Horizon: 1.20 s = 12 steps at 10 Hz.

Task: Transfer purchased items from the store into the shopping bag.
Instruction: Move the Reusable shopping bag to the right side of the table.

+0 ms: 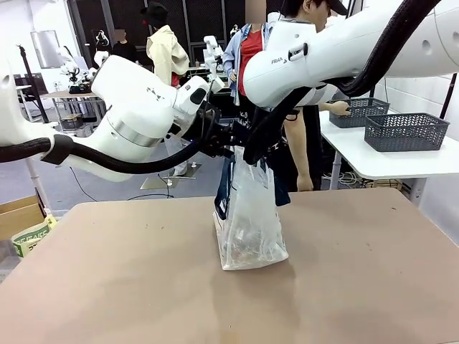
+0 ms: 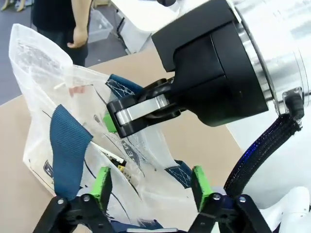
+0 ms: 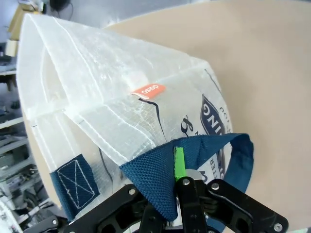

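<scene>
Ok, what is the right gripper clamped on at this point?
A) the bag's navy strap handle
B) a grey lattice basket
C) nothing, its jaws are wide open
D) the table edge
A: in the right wrist view the right gripper is shut, its green pad pressed against the navy strap handle of the shopping bag.

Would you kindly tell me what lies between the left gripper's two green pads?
In the left wrist view the left gripper is open; between its pads lies crumpled translucent plastic of the shopping bag, with a navy strap end.
</scene>
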Motion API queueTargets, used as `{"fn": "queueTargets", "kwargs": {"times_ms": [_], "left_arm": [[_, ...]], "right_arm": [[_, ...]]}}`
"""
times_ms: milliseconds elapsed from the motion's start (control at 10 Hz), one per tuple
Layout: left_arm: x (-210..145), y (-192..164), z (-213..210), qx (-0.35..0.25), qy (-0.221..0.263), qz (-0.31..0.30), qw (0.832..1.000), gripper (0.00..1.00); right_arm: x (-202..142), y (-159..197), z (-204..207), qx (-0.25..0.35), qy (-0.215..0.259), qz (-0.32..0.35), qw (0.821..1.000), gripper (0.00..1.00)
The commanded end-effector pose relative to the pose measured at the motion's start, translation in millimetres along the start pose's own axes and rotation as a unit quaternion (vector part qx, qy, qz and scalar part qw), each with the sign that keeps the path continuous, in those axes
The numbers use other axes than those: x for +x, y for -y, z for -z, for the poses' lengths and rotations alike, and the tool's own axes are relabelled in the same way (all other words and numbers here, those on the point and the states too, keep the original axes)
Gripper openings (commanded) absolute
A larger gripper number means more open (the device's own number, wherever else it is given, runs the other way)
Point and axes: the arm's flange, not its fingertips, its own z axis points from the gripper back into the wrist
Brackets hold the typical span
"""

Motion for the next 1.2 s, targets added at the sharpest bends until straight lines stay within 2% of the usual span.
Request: {"fn": "queueTargets", "kwargs": {"times_ms": [0, 600, 1100], "left_arm": [[-4, 2, -3, -0.018, 0.000, 0.002, 1.000, 1.00], [-8, 6, 19, -0.012, -0.027, -0.023, 0.999, 1.00], [-7, 9, 26, 0.013, -0.013, -0.071, 0.997, 1.00]], "right_arm": [[-2, 2, 2, 0.015, -0.008, 0.013, 1.000, 0.00], [-8, -1, 5, 0.016, -0.005, 0.009, 1.000, 0.00], [-18, -4, 20, 0.023, -0.016, 0.012, 1.000, 0.00]]}}
